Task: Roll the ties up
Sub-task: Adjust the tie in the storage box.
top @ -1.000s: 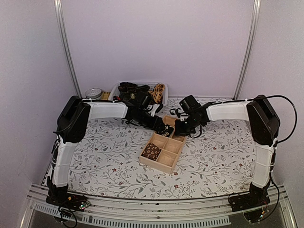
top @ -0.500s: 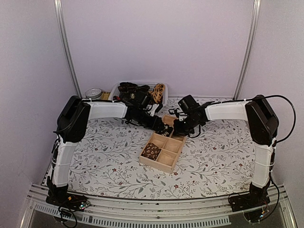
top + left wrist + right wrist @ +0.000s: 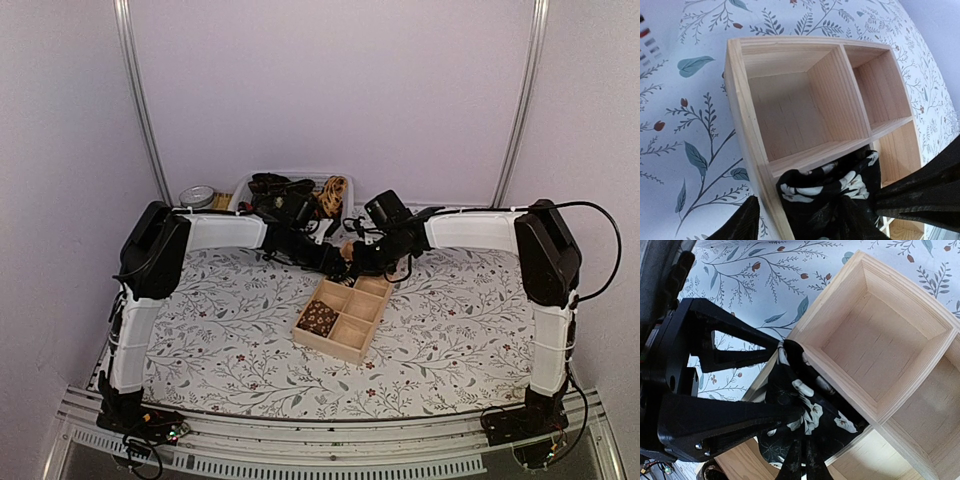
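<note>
The right gripper (image 3: 360, 253) has swung left and back since a second ago, off the far right corner of the box (image 3: 327, 347) and up against the left gripper (image 3: 338, 260), which has barely shifted. Both now meet at the box's far end. The black flower-specked tie (image 3: 830, 192) sits bunched between the left jaws, which stand partly apart and clamp it from either side, right over a wall of the box beside an empty compartment. I cannot tell how far it reaches down inside. The right jaws are closed tight together, their tips pressed into the same bundle from the other side; I cannot tell whether they pinch any cloth. A brown tie (image 3: 320, 318) lies rolled in the near left compartment, on the flowered surface (image 3: 230, 320).
</note>
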